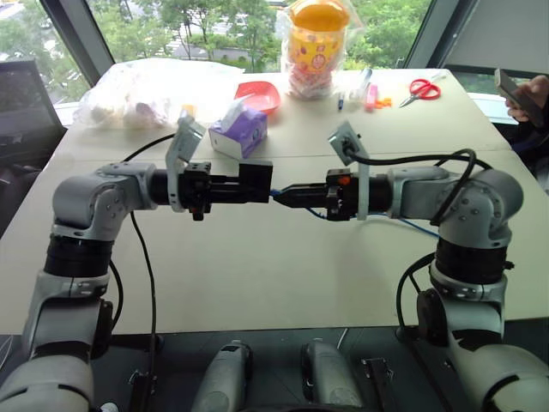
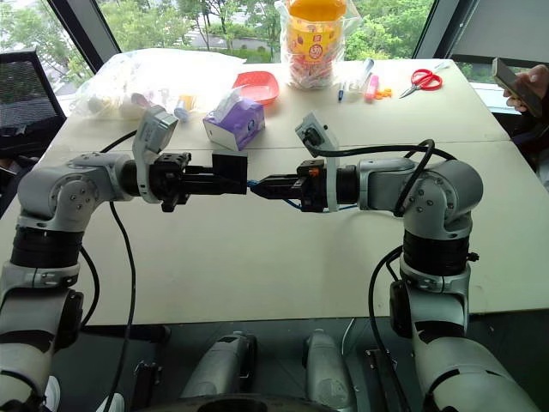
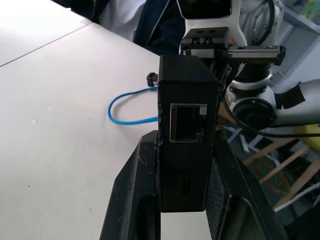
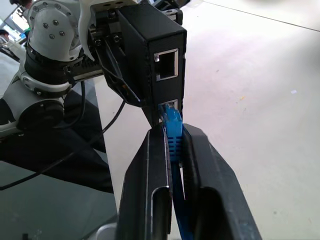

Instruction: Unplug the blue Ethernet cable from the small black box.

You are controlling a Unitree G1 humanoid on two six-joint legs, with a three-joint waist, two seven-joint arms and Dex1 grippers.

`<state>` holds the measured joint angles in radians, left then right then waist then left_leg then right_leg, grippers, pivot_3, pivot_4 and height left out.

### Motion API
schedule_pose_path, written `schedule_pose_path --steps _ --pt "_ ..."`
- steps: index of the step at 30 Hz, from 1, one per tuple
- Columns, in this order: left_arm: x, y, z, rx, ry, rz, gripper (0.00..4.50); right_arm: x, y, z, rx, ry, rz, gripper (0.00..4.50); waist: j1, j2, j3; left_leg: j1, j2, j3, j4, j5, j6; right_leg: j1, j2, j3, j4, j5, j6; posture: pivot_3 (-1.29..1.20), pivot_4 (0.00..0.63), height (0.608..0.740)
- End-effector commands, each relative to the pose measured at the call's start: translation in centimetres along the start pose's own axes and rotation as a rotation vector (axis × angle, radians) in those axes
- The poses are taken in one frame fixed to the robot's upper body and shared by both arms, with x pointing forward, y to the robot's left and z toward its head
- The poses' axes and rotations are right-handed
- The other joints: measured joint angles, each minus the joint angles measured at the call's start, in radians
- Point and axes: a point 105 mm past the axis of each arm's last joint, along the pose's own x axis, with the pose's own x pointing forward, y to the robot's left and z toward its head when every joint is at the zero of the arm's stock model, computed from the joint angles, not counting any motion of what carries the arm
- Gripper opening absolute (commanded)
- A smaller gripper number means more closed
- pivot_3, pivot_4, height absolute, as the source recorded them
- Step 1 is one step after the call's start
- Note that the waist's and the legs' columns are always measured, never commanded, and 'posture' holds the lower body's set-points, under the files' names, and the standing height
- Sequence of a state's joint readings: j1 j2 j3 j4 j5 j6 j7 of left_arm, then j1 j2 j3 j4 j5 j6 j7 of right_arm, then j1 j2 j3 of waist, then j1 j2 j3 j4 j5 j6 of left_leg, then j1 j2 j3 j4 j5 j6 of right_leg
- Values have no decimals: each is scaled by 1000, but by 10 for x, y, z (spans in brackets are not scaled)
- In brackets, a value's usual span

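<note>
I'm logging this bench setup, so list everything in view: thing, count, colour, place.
small black box: one, black, held above the table by the left gripper.
blue Ethernet cable: one, blue, plugged into the box's lower port.
tissue box: one, purple, table centre-back.
dish: one, red, behind the tissue box.
snack jar: one, yellow, far edge.
scissors: one, red, far right.
clear bag: one, far left.
person's hand: one, right edge, holding a phone.
right gripper: fingers shut on the cable's plug.

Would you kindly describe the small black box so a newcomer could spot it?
Above the pale table, between the arms, the left gripper clamps the small black box. Unlike the purple tissue box behind, it is matte black, with the blue Ethernet cable plugged in.
</note>
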<state>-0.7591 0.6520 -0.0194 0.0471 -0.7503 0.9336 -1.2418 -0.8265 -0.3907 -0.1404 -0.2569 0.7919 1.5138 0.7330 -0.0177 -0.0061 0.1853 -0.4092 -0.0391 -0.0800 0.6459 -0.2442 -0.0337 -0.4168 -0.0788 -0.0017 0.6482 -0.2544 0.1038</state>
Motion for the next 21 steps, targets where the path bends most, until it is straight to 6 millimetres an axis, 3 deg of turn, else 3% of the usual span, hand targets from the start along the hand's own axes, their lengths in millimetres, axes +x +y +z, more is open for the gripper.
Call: schedule_pose_path --steps 1,11,17,21 --pt "1 -6 5 35 2 -19 516 2 13 9 -52 -20 53 95 0 0 0 0 0 0 0 0 0 0 0 0 0 0 0 0 150 740" --pt "-1 -12 2 23 14 -67 516 -1 20 8 -18 -5 108 95 0 0 0 0 0 0 0 0 0 0 0 0 0 0 0 0 150 740" --pt "-1 -23 7 -8 -12 -127 516 -6 40 25 34 -67 281 95 -1 0 0 0 0 0 0 0 0 0 0 0 0 0 0 0 150 740" --pt "-4 -27 11 -29 -33 -146 516 -10 32 27 77 -77 270 95 -2 0 0 0 1 0 0 0 0 0 0 0 0 0 0 0 150 740"
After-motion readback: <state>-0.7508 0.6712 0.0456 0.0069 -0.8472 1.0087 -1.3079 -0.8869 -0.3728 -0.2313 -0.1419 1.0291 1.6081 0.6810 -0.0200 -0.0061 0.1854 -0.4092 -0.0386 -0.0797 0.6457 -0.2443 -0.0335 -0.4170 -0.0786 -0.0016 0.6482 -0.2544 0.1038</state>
